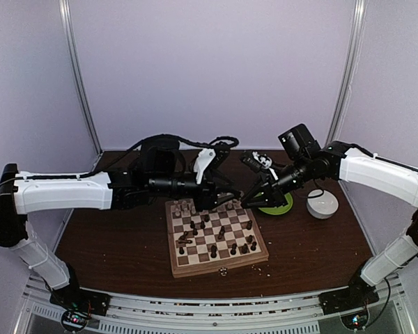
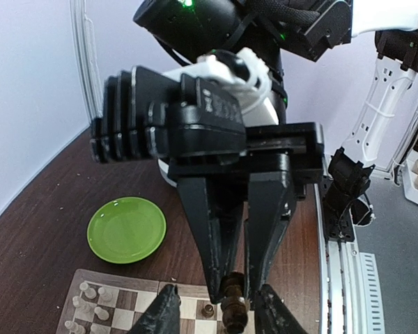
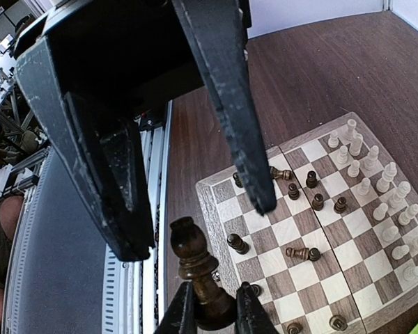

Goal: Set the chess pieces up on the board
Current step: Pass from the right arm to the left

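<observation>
Right claw (image 3: 209,313) is clamped on a dark brown piece (image 3: 194,257), and what a tight pinch it is: both tips squeeze the piece's base while its rounded head stands upright above them. Left claw (image 2: 216,292) is right there too, spread wide, one finger on either side of that same piece and neither one touching it. The two claws come at it from opposite sides, tip to tip.

All this is over the far right part of the board (image 1: 195,270), which sits in the middle of the bench (image 1: 111,250), with the held piece lifted above the squares.

Now the right wrist view, the best look at the board. Cream pieces (image 3: 376,188) stand in rows along one side. Dark pieces (image 3: 317,202) are scattered over the middle squares, and two of them lie on their sides. It also shows the left claw's long black fingers (image 3: 226,104) wide apart.

Over to the left wrist view, and it shows the right claw head-on, its fingers converging onto the piece. A green plate (image 2: 126,229) lies on the bench just past the board's corner.

From the top view both arms meet at the board's far side, and a white bowl (image 1: 322,204) sits beside the plate. From there the held piece itself is too small to make out.
</observation>
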